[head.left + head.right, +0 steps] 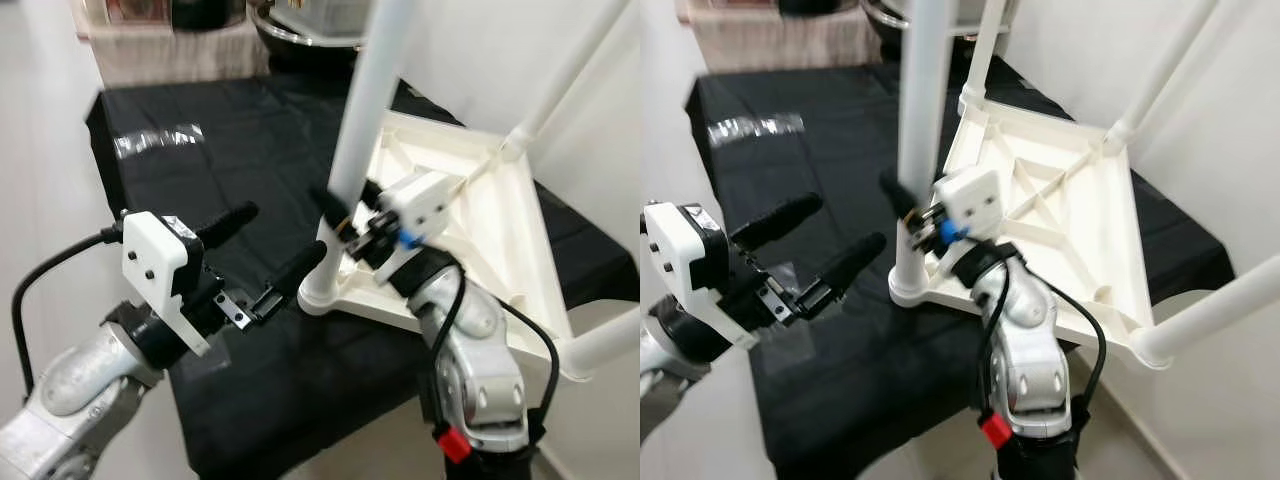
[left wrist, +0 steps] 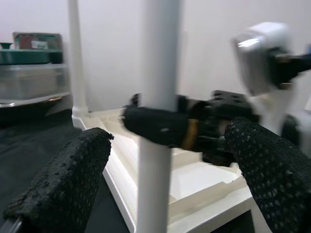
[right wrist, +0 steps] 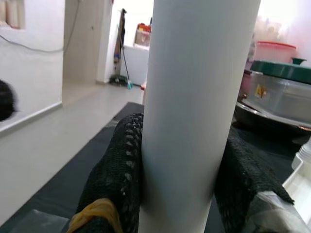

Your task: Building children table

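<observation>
Right hand (image 1: 908,216) clamps smooth white cylindrical leg (image 1: 924,120).

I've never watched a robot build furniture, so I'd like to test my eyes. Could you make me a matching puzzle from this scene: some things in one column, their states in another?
Things:
1. right gripper
2. left gripper
3. white tabletop
4. black cloth

States:
A. lying upside down
B. spread under everything
C. fingers apart, holding nothing
D. clamped on the near table leg

Pairs: 1-D, 2-C, 3-A, 4-B
</observation>
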Robot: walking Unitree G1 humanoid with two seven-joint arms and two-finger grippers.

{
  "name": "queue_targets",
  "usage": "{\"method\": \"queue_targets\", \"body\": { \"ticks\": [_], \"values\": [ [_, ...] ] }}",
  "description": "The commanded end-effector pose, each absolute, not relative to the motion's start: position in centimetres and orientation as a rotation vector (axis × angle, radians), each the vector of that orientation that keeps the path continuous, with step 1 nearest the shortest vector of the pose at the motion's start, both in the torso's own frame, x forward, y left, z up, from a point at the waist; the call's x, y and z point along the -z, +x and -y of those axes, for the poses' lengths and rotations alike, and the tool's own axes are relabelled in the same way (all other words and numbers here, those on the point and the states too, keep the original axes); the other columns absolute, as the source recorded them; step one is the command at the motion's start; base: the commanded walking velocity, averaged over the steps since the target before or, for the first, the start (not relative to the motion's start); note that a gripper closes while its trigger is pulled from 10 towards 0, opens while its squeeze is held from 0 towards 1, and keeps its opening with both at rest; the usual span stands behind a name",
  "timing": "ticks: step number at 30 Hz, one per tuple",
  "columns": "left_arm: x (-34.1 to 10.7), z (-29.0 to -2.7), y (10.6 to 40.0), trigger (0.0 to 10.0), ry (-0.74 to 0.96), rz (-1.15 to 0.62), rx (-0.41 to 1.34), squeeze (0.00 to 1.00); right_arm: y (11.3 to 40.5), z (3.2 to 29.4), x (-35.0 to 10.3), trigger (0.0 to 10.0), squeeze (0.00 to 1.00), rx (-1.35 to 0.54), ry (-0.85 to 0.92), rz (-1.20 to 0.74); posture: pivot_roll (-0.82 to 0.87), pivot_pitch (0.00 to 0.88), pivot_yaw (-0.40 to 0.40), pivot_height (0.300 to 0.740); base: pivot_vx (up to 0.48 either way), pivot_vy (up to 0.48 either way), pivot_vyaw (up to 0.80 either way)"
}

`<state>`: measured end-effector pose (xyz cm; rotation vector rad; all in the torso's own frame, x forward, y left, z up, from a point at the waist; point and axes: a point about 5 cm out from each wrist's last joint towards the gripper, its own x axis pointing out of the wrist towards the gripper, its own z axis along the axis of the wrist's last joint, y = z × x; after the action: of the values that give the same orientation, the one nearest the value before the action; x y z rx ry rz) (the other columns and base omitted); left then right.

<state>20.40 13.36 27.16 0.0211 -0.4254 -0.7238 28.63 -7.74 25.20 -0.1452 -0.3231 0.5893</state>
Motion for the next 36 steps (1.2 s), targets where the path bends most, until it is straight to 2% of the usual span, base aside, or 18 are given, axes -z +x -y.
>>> {"method": "queue_targets", "body": {
  "ticks": [1,4,5,6,9,12,14,15,21,24,25,29,30,36],
  "values": [
    [-27.2,-13.3,20.5,10.0,0.030,0.426,0.733,0.00,31.3,8.6,-20.5,4.4,0.00,-0.535,-0.194,0.027,0.12,0.191,-0.154,0.740,0.000,0.000,0.00],
    [-27.2,-13.3,20.5,10.0,0.032,0.426,0.731,0.00,31.3,8.3,-20.9,4.4,0.00,-0.529,-0.188,0.030,0.12,0.191,-0.152,0.740,0.000,0.000,0.00],
    [-27.1,-13.4,20.5,10.0,0.035,0.422,0.729,0.00,31.8,8.3,-21.6,10.0,0.22,-0.553,-0.170,0.036,0.12,0.189,-0.147,0.740,0.000,0.000,0.00],
    [-27.1,-13.5,20.5,10.0,0.037,0.420,0.728,0.00,32.3,8.4,-22.8,10.0,1.00,-0.588,-0.124,0.066,0.12,0.190,-0.136,0.740,0.000,0.000,0.00],
    [-27.1,-13.5,20.4,10.0,0.037,0.419,0.728,0.00,32.6,8.4,-23.6,10.0,1.00,-0.612,-0.091,0.091,0.12,0.190,-0.134,0.740,0.000,0.000,0.00],
    [-27.1,-13.4,20.4,10.0,0.033,0.418,0.731,0.00,33.8,9.7,-26.2,10.0,1.00,-0.664,-0.116,0.188,0.12,0.202,-0.130,0.740,0.000,0.000,0.00],
    [-27.1,-13.3,20.2,10.0,0.024,0.417,0.735,0.00,34.3,10.6,-28.4,10.0,1.00,-0.862,-0.153,0.239,0.12,0.207,-0.128,0.740,0.000,0.000,0.00],
    [-27.0,-13.2,20.2,10.0,0.021,0.414,0.735,0.00,34.8,11.3,-29.8,10.0,0.00,-0.958,-0.155,0.259,0.12,0.216,-0.134,0.740,0.000,0.000,0.00],
    [-26.8,-13.2,20.0,10.0,0.017,0.403,0.728,0.00,35.8,12.0,-32.5,10.0,0.00,-1.235,-0.137,0.280,0.13,0.233,-0.149,0.740,0.000,0.000,0.00],
    [-26.8,-13.2,20.0,10.0,0.017,0.403,0.728,0.00,35.8,12.0,-32.5,10.0,0.00,-1.235,-0.137,0.280,0.13,0.233,-0.149,0.740,0.000,0.000,0.00],
    [-26.8,-13.2,19.9,10.0,0.016,0.402,0.724,0.00,35.9,12.1,-32.9,10.0,0.00,-1.309,-0.130,0.278,0.14,0.243,-0.159,0.740,0.000,0.000,0.00],
    [-26.8,-13.3,19.7,10.0,0.018,0.399,0.716,0.00,36.3,12.2,-33.6,10.0,0.00,-1.337,-0.122,0.284,0.15,0.248,-0.164,0.740,0.000,0.000,0.00],
    [-26.8,-13.4,19.6,10.0,0.019,0.397,0.710,0.00,36.5,12.2,-34.2,0.0,0.00,-1.367,-0.114,0.299,0.15,0.252,-0.166,0.740,0.000,0.000,0.00],
    [-26.7,-13.4,19.5,10.0,0.016,0.395,0.708,0.00,36.6,12.4,-34.6,0.0,0.00,-1.452,-0.100,0.318,0.14,0.255,-0.160,0.740,0.000,0.000,0.00]
  ]
}}
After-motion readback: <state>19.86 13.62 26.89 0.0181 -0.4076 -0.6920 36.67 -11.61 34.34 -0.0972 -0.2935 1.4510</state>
